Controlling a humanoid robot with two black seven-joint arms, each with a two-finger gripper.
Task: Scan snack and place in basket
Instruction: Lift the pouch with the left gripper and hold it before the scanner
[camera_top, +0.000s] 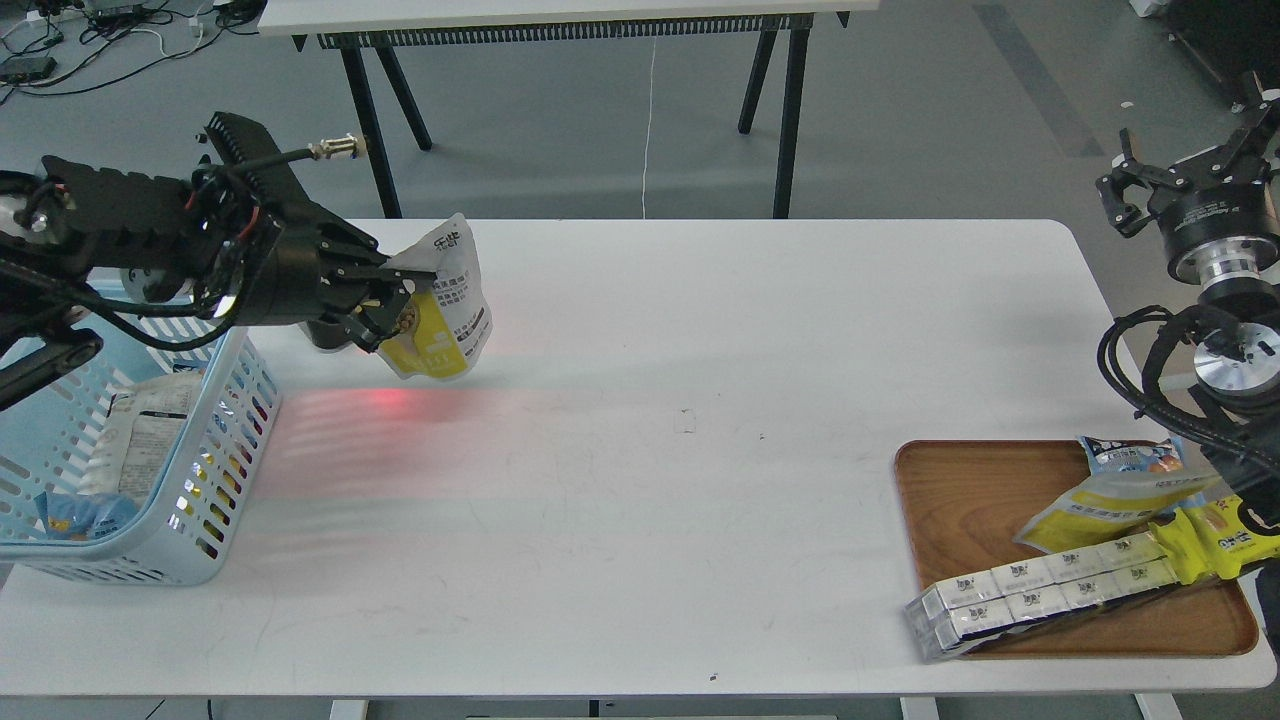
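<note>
My left gripper (395, 300) is shut on the snack (447, 310), a small pouch, yellow below and silvery-white above with dark print. It holds the pouch in the air over the table's far left, just right of the light blue basket (225, 420). Red scanner light falls on the table (640, 450) under and left of the pouch. My right gripper (1180, 180) is raised off the table's right edge, seen dark and from the side, with nothing in it that I can see.
The basket holds several packets. A brown wooden tray (960, 500) at the front right holds a flat yellow pouch (1110, 500), a long yellow packet (1215, 535), a blue pouch and white boxes. A second table stands behind.
</note>
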